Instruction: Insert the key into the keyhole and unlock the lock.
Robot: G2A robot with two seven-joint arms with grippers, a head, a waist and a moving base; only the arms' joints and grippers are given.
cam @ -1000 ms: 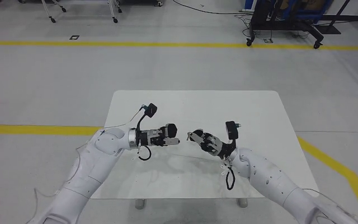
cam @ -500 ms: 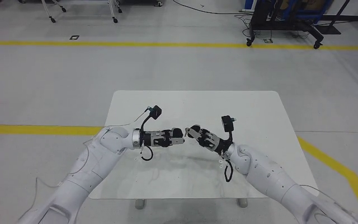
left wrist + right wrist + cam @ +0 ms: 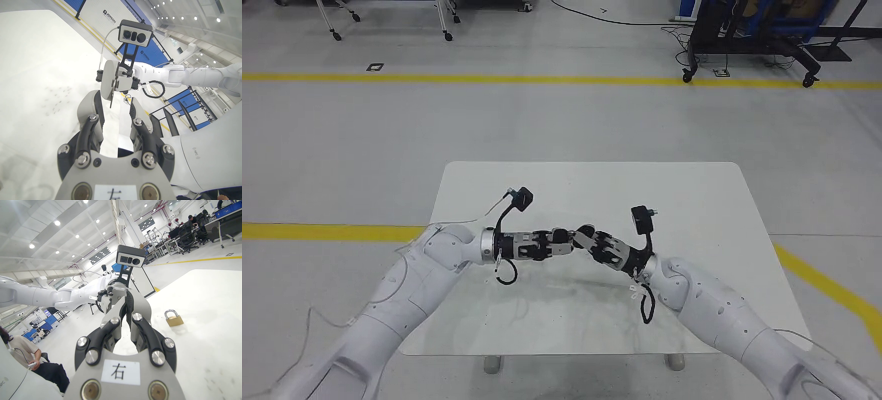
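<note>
over the middle of the table [image 3: 702, 200] the two claws met tip to tip, held up off the surface. the left claw [image 3: 115, 106] stood open, its pads spread either side of the right claw's nose. the right claw [image 3: 126, 298] was pinched tight. a thin dark sliver [image 3: 111, 100] stuck out at its tip, possibly the key, though i couldn't tell for sure. the lock [image 3: 174, 320], brass with its silver shackle pushed home, sat on the table beside the right claw, touching neither claw. how far back it lay i couldn't fix.

this read as a hand-over in the air, with nothing yet brought to the lock. the risk was in the timing. if the right claw let go before the left had closed, something so thin would drop or twist in the pads. a skewed grip would then jam at the keyhole, and the loose lock, held by nothing, would skid when pushed.
</note>
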